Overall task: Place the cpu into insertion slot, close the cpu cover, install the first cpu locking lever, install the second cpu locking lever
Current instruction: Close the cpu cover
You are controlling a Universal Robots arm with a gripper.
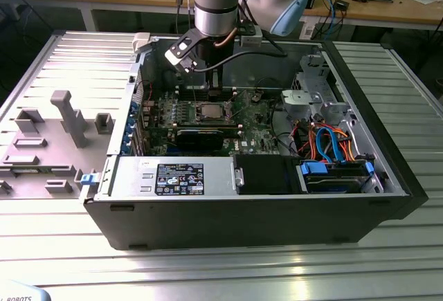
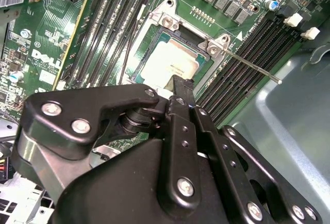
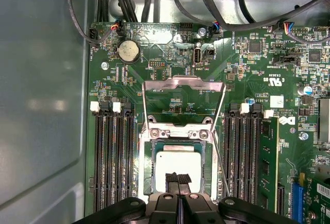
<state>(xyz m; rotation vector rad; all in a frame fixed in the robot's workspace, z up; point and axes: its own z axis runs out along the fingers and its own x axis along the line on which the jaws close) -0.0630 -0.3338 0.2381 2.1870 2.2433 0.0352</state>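
In the open computer case (image 1: 242, 221) on the ribbed metal tabletop (image 1: 277, 273), the cpu (image 3: 178, 163) lies flat inside the insertion slot (image 3: 146, 175) on the green motherboard (image 3: 242, 80), near the case's far wall and toward the exterior view's left. The pincer (image 3: 178, 178) is clenched, its two black pads (image 3: 172, 178) pressed together with nothing between them, poised over the chip's middle. The cpu cover (image 3: 183, 83) stands swung open on the slot's right side, and a thin locking lever (image 2: 252, 68) juts free beside the slot.
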